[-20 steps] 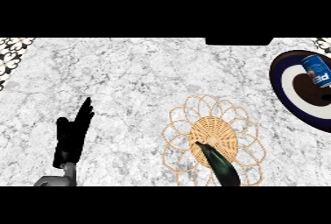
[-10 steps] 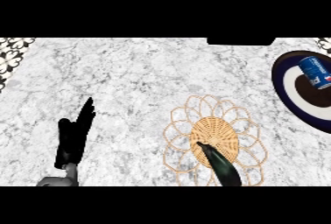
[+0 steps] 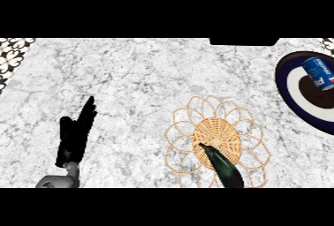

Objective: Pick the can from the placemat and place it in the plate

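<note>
The grey stone counter [image 3: 143,79] is big and wide. At its right edge sits the dark plate [image 3: 284,88] with a white ring. Near the front edge lies the woven placemat [image 3: 222,132], and a dark green vegetable lies on it. The right hand [image 3: 222,165] is out of view. The left hand [image 3: 75,132] rests open near the front left corner. The blue can [image 3: 320,73] lies on its side in the plate. It has turned a tiny bit since a moment ago, while the left hand has stayed put. So I think the job is done.
</note>
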